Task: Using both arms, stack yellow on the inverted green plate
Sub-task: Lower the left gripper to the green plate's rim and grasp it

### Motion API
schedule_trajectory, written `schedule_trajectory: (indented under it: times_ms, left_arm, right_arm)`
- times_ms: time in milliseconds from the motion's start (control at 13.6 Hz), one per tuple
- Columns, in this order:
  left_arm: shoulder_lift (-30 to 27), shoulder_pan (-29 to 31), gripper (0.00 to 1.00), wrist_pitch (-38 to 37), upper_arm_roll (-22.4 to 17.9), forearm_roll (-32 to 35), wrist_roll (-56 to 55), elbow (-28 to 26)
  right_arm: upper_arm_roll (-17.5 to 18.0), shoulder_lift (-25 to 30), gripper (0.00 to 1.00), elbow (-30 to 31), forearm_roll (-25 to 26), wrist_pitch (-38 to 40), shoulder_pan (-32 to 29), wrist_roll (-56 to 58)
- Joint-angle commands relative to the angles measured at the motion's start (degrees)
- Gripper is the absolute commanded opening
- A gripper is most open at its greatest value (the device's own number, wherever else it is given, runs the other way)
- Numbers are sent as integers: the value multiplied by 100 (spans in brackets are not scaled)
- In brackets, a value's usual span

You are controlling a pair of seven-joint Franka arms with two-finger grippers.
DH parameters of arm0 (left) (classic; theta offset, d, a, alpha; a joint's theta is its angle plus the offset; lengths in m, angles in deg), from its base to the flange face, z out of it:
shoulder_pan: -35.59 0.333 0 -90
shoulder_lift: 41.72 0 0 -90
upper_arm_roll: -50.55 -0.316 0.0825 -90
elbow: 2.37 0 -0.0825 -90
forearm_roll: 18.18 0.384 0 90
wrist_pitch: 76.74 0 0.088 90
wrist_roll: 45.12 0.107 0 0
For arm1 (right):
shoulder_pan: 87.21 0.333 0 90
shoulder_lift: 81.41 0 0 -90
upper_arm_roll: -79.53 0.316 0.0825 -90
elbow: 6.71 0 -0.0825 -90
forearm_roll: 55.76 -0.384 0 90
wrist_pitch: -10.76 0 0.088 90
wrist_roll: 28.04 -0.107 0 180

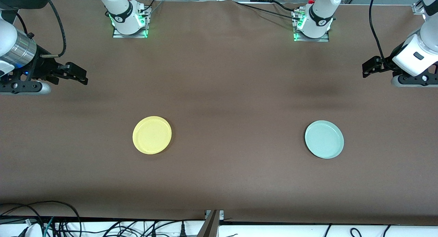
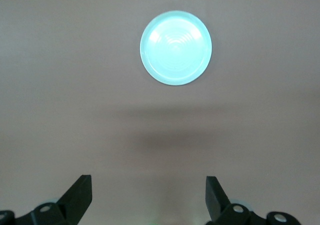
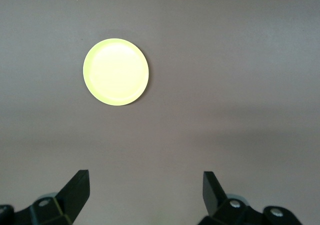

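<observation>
The yellow plate (image 1: 152,134) lies rim up on the brown table toward the right arm's end; it also shows in the right wrist view (image 3: 116,71). The pale green plate (image 1: 324,139) lies rim down toward the left arm's end; it also shows in the left wrist view (image 2: 175,48). My right gripper (image 1: 81,76) is open and empty, up in the air over bare table at its own end. My left gripper (image 1: 366,68) is open and empty, up over bare table at its own end. Each stands well apart from its plate.
The two arm bases (image 1: 129,23) (image 1: 312,26) stand at the table's edge farthest from the front camera. Cables (image 1: 51,223) and a metal bracket (image 1: 213,221) lie just off the table's nearest edge. The brown table (image 1: 232,103) is bare between the plates.
</observation>
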Motion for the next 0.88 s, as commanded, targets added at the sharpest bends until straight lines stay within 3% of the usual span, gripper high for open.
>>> schedule_trajectory:
  times_ms: [0,221,515,810]
  left_arm:
    - [538,49,100,-124,13,-178,448,187]
    - [1233,119,100,103,-5,-161,1116,213]
    - [2243,303,100,1690,-49,-73,2599,222]
    - [3070,374,100,3273,-57,224,3321,240]
  right_arm:
    - [6,95,100,68,-96,-16,12,-95]
    - [15,87,100,102,-114,-34,21,-95]
    - [15,78,100,111,-131,-60,30,-87]
    - [50,86,100,147,-123,-43,39,414]
